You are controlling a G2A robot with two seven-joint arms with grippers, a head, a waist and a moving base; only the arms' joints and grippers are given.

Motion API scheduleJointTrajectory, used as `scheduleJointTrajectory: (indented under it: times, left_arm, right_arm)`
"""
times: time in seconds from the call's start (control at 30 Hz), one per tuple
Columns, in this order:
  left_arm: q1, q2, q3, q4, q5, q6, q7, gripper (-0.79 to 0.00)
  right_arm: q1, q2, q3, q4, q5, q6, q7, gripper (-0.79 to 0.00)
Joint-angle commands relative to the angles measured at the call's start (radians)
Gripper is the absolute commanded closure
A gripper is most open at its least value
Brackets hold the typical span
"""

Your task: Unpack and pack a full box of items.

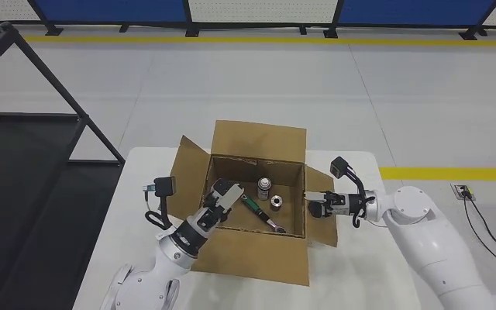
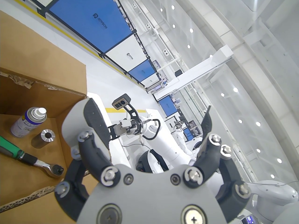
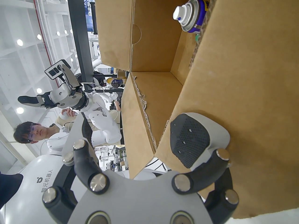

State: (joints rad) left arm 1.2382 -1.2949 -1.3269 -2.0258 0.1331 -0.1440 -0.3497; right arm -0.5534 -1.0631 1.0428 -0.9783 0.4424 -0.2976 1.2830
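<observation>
An open cardboard box (image 1: 258,142) stands mid-table with its flaps spread. Inside it are an upright spray can (image 1: 264,187), a short metal cylinder (image 1: 276,204) and a green-handled ratchet wrench (image 1: 262,214). My left gripper (image 1: 221,194) hovers open over the box's left side; its wrist view shows the can (image 2: 29,122), the cylinder (image 2: 44,138) and the ratchet (image 2: 30,158) below, with nothing between its fingers (image 2: 93,120). My right gripper (image 1: 316,205) is open at the box's right flap (image 3: 233,82), one finger (image 3: 191,138) against the cardboard. The can (image 3: 189,15) shows beyond.
The white table (image 1: 349,279) has bare room in front of the box and on both sides. A black metal frame (image 1: 46,139) stands off the table's left edge. The box's side flaps (image 1: 190,167) stick outward.
</observation>
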Motion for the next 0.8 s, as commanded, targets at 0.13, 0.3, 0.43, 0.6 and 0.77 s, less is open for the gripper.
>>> scheduleJointTrajectory:
  times: [0.13,0.3,0.43,0.6,0.77]
  left_arm:
    - [0.007,0.003,-0.022,-0.009,-0.019,-0.012,-0.003,-0.785]
    - [0.033,0.007,-0.055,-0.037,-0.030,-0.031,0.005,-0.785]
    - [0.076,0.011,-0.094,-0.067,-0.045,-0.055,0.023,-0.785]
    - [0.143,0.016,-0.151,-0.112,-0.058,-0.086,0.045,-0.785]
    - [0.213,0.020,-0.208,-0.156,-0.073,-0.108,0.070,-0.785]
  right_arm:
    - [-0.007,0.016,0.037,-0.120,-0.040,0.004,0.004,-0.785]
    - [-0.020,0.026,0.050,-0.262,-0.102,0.043,-0.015,-0.785]
    - [-0.010,0.026,0.034,-0.349,-0.158,0.082,-0.036,-0.785]
    - [0.023,0.018,0.000,-0.393,-0.195,0.116,-0.055,-0.785]
    - [0.069,0.003,-0.056,-0.402,-0.253,0.142,-0.091,-0.785]
